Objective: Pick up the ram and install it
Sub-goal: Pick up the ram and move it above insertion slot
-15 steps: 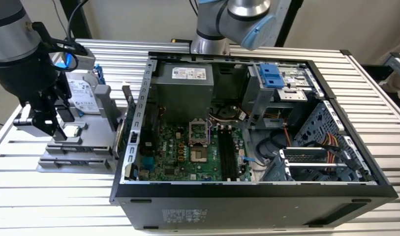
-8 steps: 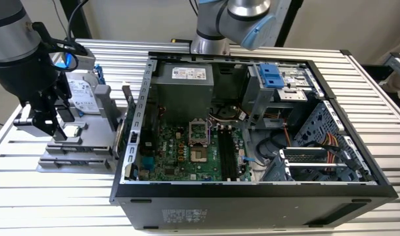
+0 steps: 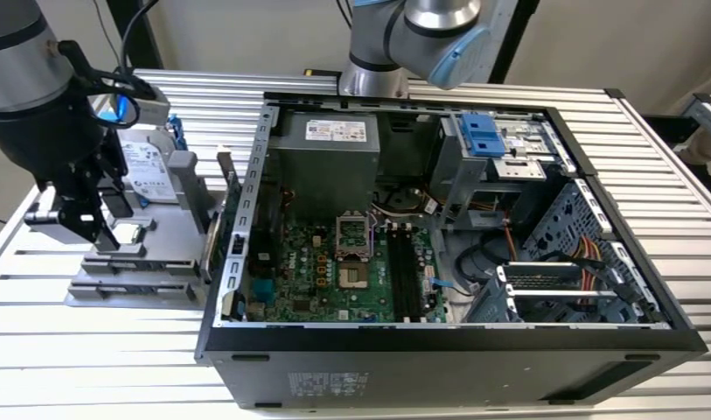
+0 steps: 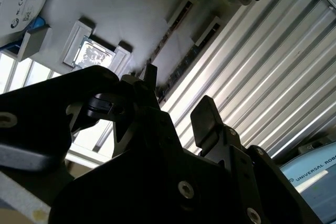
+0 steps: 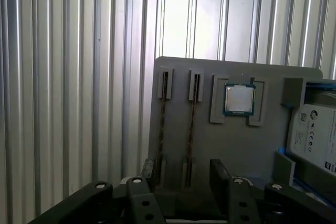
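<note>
Closest to you in both wrist views is the black two-fingered pincer (image 5: 184, 174) (image 4: 177, 100). Its fingers (image 5: 220, 174) stand wide apart and you can see nothing gripped between them. Just beyond the fingertips lies a flat grey plastic holder tray (image 5: 231, 145), resting on the ribbed aluminium tabletop (image 5: 79, 77).

Two long, narrow, dark ram sticks (image 5: 164, 124) stand on edge side by side in the tray's two slim slots. In the first wrist view both sticks run between the two fingers' lines. You cannot tell from these pictures whether a finger touches either stick. The second wrist view shows the same pair of ram sticks (image 4: 167, 38) running away from the fingertips.

Beside the sticks, in its own square recess of the tray, sits a small square silver processor chip (image 5: 239, 98). Past that, at the tray's edge, you see a silver box-shaped hard drive with blue clips (image 5: 315, 135).

In the exterior view the pincer (image 3: 93, 229) hangs over that tray (image 3: 134, 280) at the exterior view's left, pointing down. To the exterior view's right of the tray stands an open black computer case (image 3: 449, 359) lying on its side. Inside it lies a green motherboard (image 3: 320, 271) with long black memory slots (image 3: 402, 271), well apart from the pincer.
</note>
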Action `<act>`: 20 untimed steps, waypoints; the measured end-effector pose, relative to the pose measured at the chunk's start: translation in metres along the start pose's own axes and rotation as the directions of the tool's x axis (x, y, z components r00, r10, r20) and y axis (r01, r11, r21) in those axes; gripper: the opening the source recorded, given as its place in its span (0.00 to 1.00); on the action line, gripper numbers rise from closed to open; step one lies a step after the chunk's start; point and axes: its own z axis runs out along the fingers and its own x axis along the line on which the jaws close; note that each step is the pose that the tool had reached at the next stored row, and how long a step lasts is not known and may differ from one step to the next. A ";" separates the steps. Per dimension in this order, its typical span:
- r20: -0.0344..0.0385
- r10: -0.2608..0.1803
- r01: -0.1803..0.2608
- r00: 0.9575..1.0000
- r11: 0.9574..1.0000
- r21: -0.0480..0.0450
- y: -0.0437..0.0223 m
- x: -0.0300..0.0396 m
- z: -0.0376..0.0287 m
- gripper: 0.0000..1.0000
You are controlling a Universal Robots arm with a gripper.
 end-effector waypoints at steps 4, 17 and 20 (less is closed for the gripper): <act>0.000 0.000 0.000 1.000 1.000 0.000 0.0001 0.0000 0.0011 1.00; 0.000 0.000 0.000 1.000 1.000 0.000 0.0003 -0.0008 0.0087 1.00; 0.000 0.000 0.000 1.000 1.000 0.000 0.0011 0.0000 0.0116 1.00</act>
